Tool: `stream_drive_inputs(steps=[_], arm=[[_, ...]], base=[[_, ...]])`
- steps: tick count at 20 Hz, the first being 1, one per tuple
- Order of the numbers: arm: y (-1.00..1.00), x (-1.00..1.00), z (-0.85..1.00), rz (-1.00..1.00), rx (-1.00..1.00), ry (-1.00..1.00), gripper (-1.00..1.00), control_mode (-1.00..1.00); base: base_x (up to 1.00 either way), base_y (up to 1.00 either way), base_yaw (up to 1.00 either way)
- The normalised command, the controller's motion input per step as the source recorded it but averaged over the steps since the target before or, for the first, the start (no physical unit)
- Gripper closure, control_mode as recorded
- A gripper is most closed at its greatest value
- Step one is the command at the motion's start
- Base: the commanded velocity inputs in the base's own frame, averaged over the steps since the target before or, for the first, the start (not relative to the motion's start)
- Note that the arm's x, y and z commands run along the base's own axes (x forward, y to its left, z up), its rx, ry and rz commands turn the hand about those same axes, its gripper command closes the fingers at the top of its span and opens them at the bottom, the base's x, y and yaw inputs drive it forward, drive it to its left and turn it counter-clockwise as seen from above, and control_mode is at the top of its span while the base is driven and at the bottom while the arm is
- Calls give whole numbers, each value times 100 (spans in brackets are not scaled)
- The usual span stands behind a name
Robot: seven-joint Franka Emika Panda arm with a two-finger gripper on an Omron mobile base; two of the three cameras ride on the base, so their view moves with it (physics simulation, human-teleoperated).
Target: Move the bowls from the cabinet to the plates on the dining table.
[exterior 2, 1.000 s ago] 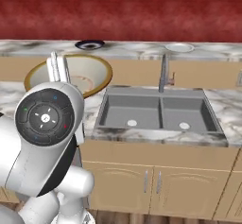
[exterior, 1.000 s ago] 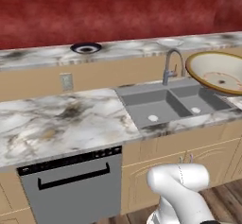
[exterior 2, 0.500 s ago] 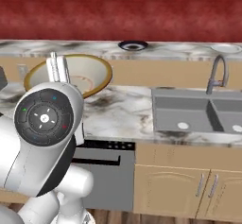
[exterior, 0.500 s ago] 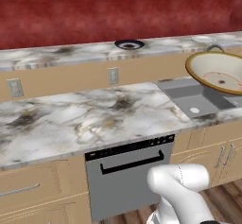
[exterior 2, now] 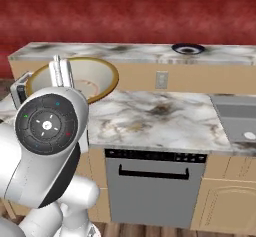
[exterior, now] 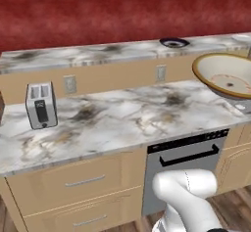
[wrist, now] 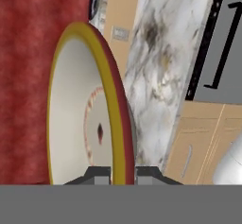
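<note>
My gripper (wrist: 123, 174) is shut on the rim of the wide shallow bowl (wrist: 80, 109), cream inside with a tan rim. In the right base view the bowl (exterior 2: 87, 78) hangs above the lower counter, with the gripper (exterior 2: 61, 72) clamped on its near edge. In the left base view the bowl (exterior: 226, 75) floats at the right edge. A dark plate (exterior: 174, 42) lies on the raised marble dining table (exterior: 88, 55) at the back. The plate (exterior 2: 188, 48) and the dining table (exterior 2: 125, 52) also appear from the right. Cabinets are in view below the lower counter.
A marble lower counter (exterior: 122, 113) runs in front of me, with a white toaster (exterior: 40, 104) at its left. Below it sits a grey dishwasher (exterior 2: 152, 186). A grey sink (exterior 2: 237, 118) is at the right. A red wall stands behind the dining table.
The base has driven left, so the whole scene has slid right: the sink mostly left the left base view and the toaster came in. The bowl stays gripped.
</note>
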Motion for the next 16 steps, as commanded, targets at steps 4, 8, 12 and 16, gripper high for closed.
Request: stream_drive_inputs(steps=[4,8,12,16], arm=[[0,0,0,0,0,0,100,100],[0,0,0,0,0,0,100,100],[0,0,0,0,0,0,100,100],[0,0,0,0,0,0,100,100]], base=[[0,100,-3],[0,100,-6],[10,100,-9],[17,100,-11]])
